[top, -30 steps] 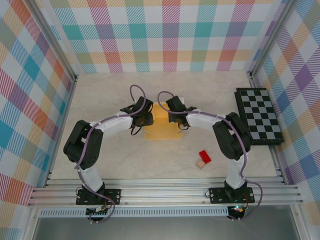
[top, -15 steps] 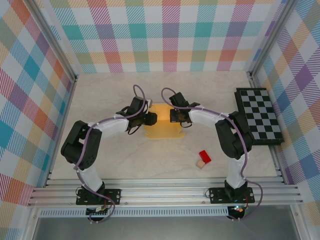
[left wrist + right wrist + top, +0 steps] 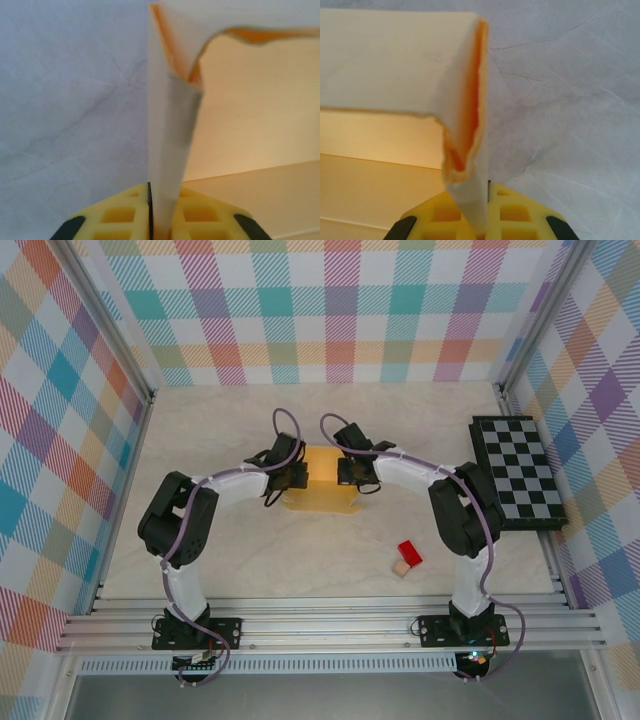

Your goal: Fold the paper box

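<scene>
The paper box point(image 3: 322, 485) sits in the middle of the marbled table point(image 3: 230, 570). It is a pale orange-yellow carton whose longer side runs left to right between the two arms, one short end toward each. From above, the left gripper point(image 3: 300, 473) is at the box's left end and the right gripper point(image 3: 346, 472) at its right end, both touching it. A small red block with a tan cube point(image 3: 407, 557) lies well apart toward the near right, and a checkered board point(image 3: 518, 472) rests at the table's right edge. On the left wrist camera the paper box point(image 3: 250, 125) rises just ahead, and the left gripper point(image 3: 160, 215) has its yellow pads point(image 3: 120, 217) closing around a thin upright wall that runs straight away from the camera. The right wrist camera mirrors that: the right gripper point(image 3: 482, 217) is clamped narrow on an upright end wall of the paper box point(image 3: 380, 55), with the orange inside showing in a fold.
</scene>
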Robot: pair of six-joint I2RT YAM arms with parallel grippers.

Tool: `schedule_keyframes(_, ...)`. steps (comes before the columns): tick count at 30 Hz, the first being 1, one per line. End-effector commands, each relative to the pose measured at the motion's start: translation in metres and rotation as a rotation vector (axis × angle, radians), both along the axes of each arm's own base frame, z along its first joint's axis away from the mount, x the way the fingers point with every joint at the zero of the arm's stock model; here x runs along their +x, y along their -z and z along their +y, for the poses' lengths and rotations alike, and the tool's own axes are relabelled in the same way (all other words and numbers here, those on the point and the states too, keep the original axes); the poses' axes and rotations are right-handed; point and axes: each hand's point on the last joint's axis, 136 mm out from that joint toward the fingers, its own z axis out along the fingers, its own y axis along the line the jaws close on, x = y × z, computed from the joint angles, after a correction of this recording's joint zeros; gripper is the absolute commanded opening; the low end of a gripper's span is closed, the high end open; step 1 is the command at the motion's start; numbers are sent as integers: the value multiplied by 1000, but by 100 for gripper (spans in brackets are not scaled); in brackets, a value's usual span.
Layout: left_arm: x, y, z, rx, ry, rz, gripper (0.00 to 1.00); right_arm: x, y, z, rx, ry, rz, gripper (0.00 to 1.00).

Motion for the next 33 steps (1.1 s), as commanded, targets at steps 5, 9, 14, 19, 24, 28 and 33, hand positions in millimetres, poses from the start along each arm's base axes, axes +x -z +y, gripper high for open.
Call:
schedule_keyframes(5,-7,10,37,302,-252,69,0,-15,12,-32,-193,238,104,0)
schedule_keyframes(9,-10,17,47,358,-278,80,0,-20,15,-35,-188,272,112,1)
schedule_keyframes(14,-11,20,50,390,-279,91,0,-20,17,-31,-158,279,133,5)
schedule_keyframes(19,-9,14,55,417,-291,77,0,-19,14,-28,-82,300,154,6)
schedule_keyframes(24,-11,10,46,350,-276,84,0,-13,1,-14,-2,260,128,10)
schedule_keyframes(28,-14,4,29,220,-228,93,3,-12,-17,-1,111,199,85,25)
schedule_keyframes(33,-14,-3,28,192,-205,55,2,-15,-42,1,179,133,38,37)
